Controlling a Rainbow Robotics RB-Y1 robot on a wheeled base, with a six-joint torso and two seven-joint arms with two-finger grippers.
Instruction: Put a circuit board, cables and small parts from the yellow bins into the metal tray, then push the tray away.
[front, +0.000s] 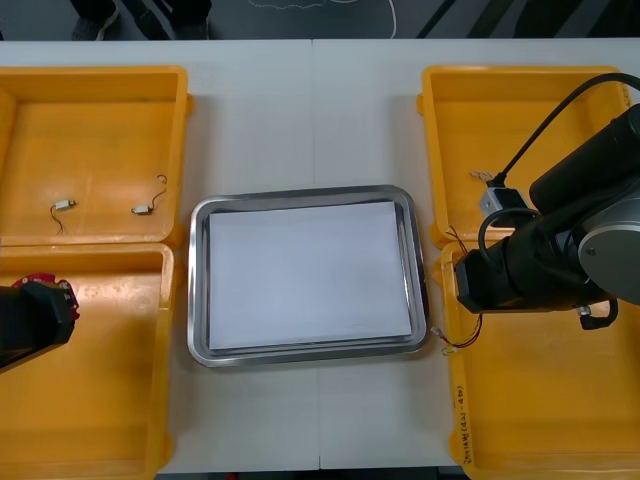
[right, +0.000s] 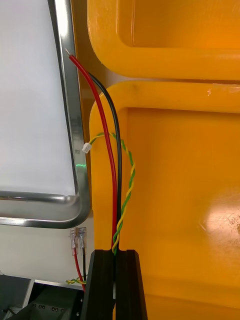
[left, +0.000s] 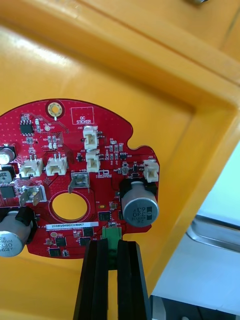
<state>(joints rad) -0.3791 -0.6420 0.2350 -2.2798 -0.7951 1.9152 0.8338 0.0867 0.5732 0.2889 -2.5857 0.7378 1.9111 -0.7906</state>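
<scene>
While left hand clamps circuit board, right hand pinches cables, perhaps touching tray.

From where I stand, the top camera hangs above the arms and looks steeply down on the surface, taking in the tray and all four bins. Each wrist camera sits close behind its own fingers. The one behind the right end effector looks along the near right bin. The one behind the left end effector looks into the near left bin (very near indeed). All three views show a corner of the tray.
</scene>
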